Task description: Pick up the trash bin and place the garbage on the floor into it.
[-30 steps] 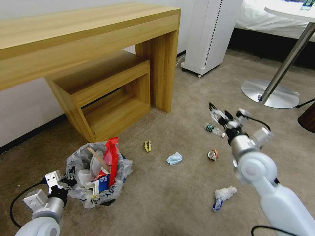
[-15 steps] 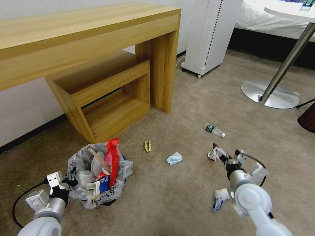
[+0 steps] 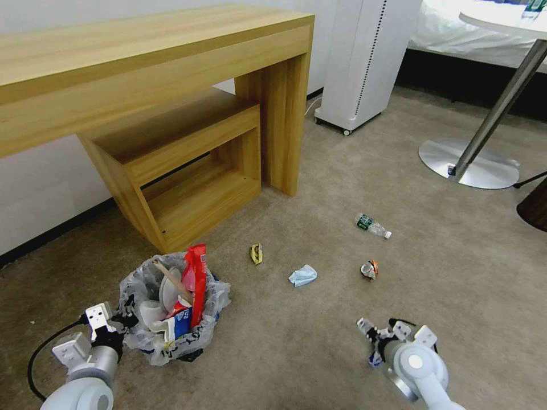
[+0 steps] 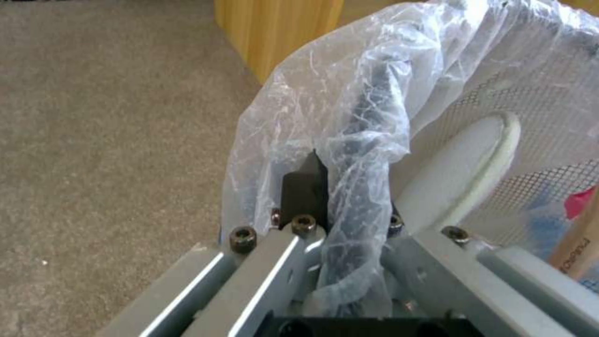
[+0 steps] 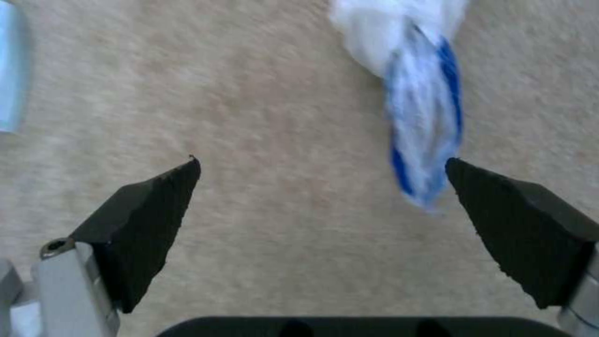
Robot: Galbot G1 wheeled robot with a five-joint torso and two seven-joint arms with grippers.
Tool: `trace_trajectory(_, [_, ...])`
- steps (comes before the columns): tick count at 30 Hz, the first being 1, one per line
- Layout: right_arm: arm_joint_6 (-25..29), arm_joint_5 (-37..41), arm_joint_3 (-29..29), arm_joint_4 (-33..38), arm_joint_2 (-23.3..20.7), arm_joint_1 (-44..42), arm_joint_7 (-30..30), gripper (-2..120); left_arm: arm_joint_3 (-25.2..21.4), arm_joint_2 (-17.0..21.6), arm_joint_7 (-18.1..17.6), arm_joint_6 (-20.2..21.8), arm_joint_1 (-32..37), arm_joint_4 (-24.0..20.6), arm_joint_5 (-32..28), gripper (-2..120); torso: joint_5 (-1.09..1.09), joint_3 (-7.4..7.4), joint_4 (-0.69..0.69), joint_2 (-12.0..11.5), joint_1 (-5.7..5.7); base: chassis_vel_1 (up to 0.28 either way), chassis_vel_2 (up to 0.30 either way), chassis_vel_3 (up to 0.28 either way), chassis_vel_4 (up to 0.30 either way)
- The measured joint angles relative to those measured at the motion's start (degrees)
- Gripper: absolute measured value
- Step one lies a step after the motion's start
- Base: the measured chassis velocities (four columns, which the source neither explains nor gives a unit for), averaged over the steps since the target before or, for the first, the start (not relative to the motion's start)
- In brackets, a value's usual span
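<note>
The trash bin (image 3: 171, 319), mesh with a crinkly clear bag, stands on the beige floor (image 3: 285, 353) at the near left, stuffed with a slipper, a red wrapper and a stick. My left gripper (image 3: 122, 320) is shut on its bagged rim (image 4: 368, 117), one black finger (image 4: 306, 187) outside the plastic. My right gripper (image 3: 377, 335) hangs open low over a crumpled white-and-blue tissue (image 5: 418, 93), which lies just ahead of its right finger (image 5: 518, 224). Loose garbage lies farther out: a light-blue mask (image 3: 302, 275), a crushed can (image 3: 369, 269), a clear bottle (image 3: 373, 225) and a small yellow wrapper (image 3: 256, 253).
A wooden desk (image 3: 154, 74) with a lower shelf unit stands behind the bin. A white appliance (image 3: 364, 62) is at the back, a round table's metal base (image 3: 467, 162) at the far right, and a brown bin edge (image 3: 535, 208) beside it.
My right arm has swung down and back from over the bottle, past the can, to hover above the tissue. The bin and left gripper have shifted slightly nearer.
</note>
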Motion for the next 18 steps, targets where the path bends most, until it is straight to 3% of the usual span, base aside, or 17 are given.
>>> trace_trajectory(18, [-0.2, -2.3, -1.6, -7.9, -1.7, 5.3, -2.1, 97, -0.3, -1.4, -0.1, -0.4, 0.2, 0.5, 0.9, 1, -0.01, 0.0, 0.0, 0.0, 0.0, 0.0, 0.0, 0.0, 0.0])
